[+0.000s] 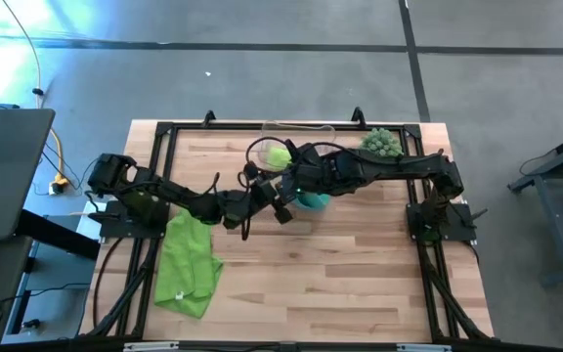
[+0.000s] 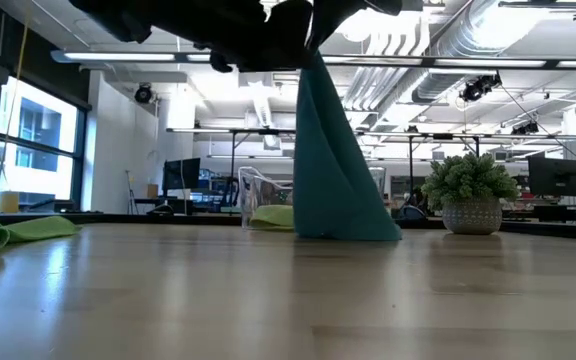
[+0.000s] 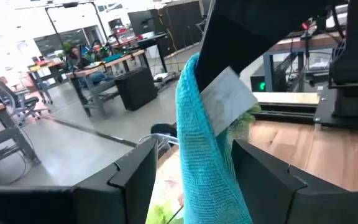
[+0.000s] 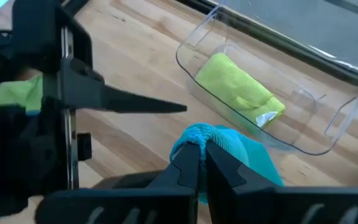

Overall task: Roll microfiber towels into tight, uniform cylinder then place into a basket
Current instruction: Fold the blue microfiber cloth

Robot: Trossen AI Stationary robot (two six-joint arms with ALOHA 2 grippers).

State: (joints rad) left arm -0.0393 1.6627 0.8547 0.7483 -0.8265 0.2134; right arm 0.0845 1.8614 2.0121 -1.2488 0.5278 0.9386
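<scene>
The table (image 1: 340, 264) fills the middle of the high view, and both arms meet over its upper centre, just below the basket (image 1: 299, 132), likely so the cloth in hand ends up close to where it must go. A loose lime towel (image 1: 189, 264) lies flat at lower left of that view, seemingly waiting its turn. The teal towel (image 2: 333, 170) hangs in a long drape, its lower end touching the table in the low view; holding it by one pinched spot probably lets it fall straight for rolling. A rolled lime towel (image 4: 241, 90) already lies inside the basket (one down, it seems). The right tool (image 4: 199, 163) is clamped tight on the teal towel's top. The left tool (image 3: 188, 180) stands wide, its fingers (image 3: 135, 174) either side of the hanging cloth, not gripping it.
</scene>
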